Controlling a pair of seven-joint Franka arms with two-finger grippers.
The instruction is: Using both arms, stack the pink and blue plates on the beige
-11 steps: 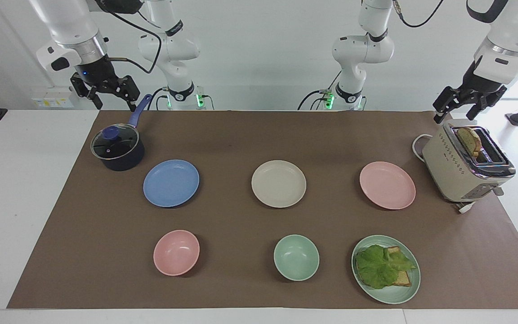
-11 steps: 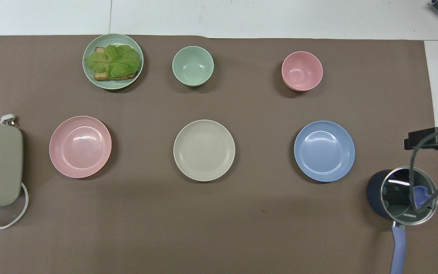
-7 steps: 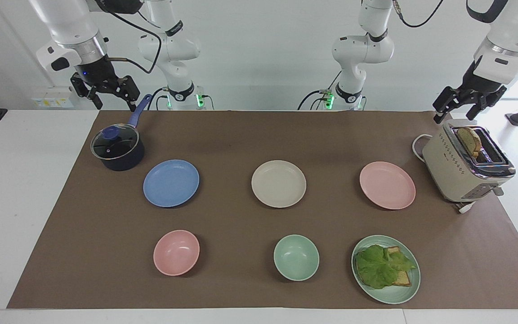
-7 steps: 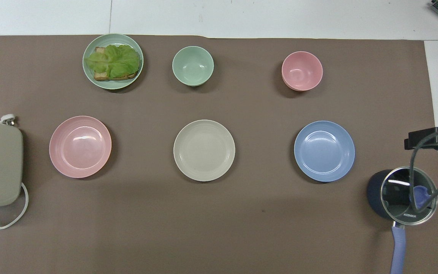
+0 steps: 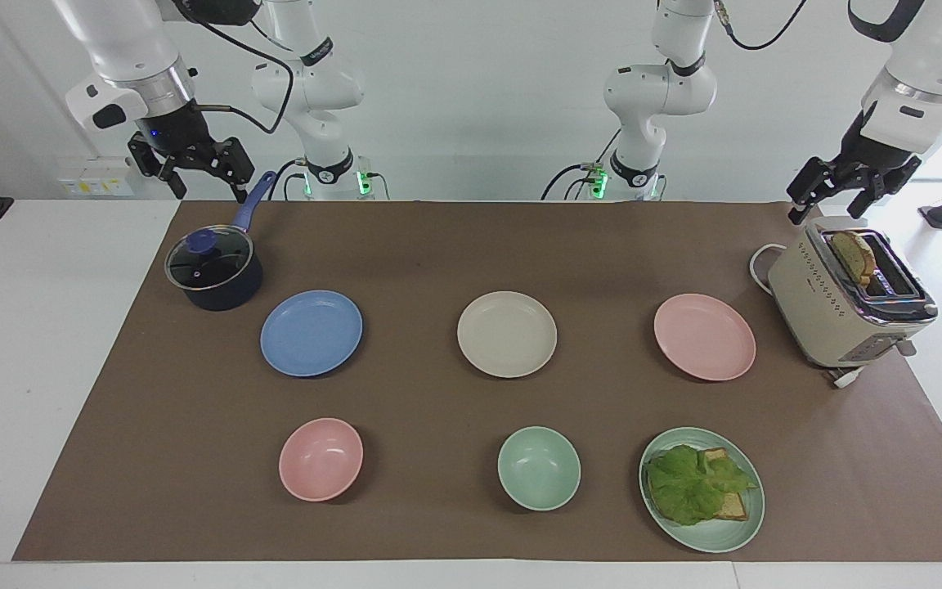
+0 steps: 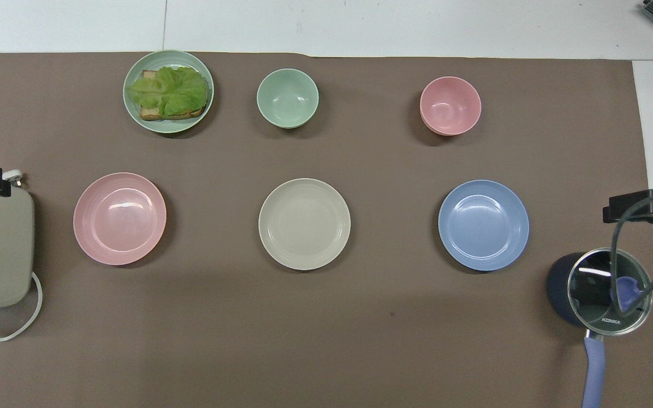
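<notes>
Both pincers spread and empty, the right gripper hangs near the saucepan's lid and the left gripper over the toaster, while the blue plate, beige plate and pink plate lie apart in a row on the brown mat covering a white table before a pale wall.

The left arm's black two-finger gripper, raised over the beige toaster, has shifted slightly, reaching further into the overhead view.
</notes>
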